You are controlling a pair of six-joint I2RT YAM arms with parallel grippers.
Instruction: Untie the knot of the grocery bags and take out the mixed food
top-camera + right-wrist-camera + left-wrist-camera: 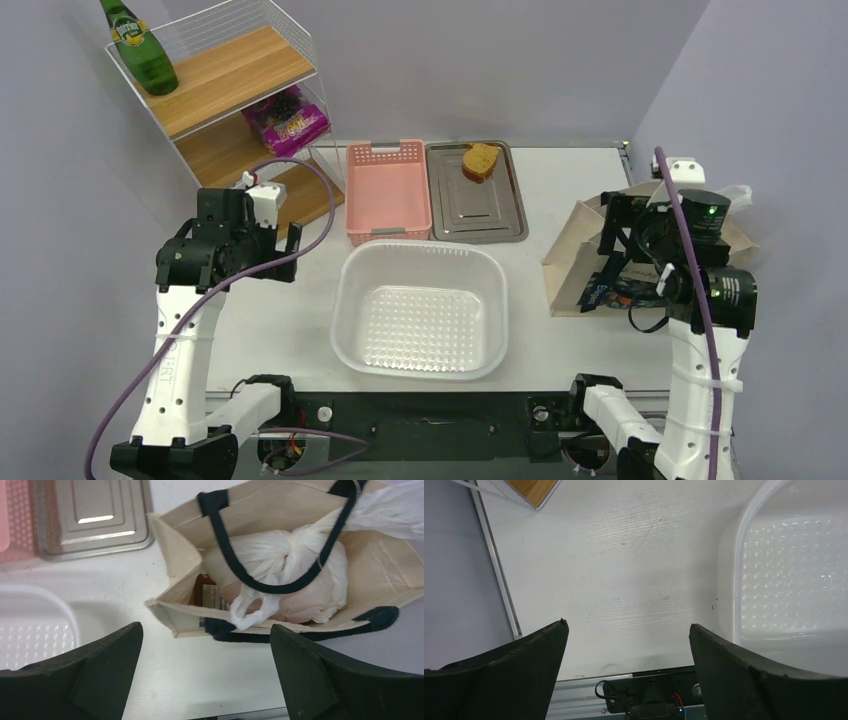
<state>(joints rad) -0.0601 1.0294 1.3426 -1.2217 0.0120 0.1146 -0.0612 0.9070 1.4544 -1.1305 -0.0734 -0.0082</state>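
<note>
The cream canvas tote [180, 560] with navy handles [235, 555] lies open at the table's right side, its cream panel [572, 258] partly under my right arm. Inside it sits the whitish plastic bag [300, 587], tied in a tight knot [298, 542]. The mixed food is hidden in that bag; only a pale pinkish bulk shows through. A printed packet edge [209, 596] peeks out beside it. My right gripper [205, 626] hovers open just in front of the tote's mouth, holding nothing. My left gripper [628, 624] hangs open over bare table left of the clear tub.
A clear plastic tub [420, 308] stands mid-table, with its rim [740, 575] near my left fingers. Behind it are a pink basket [388, 190] and a metal tray [480, 215] with a brown bread piece [481, 162]. A wire shelf [230, 80] back left holds a green bottle [140, 50] and a purple packet [290, 122].
</note>
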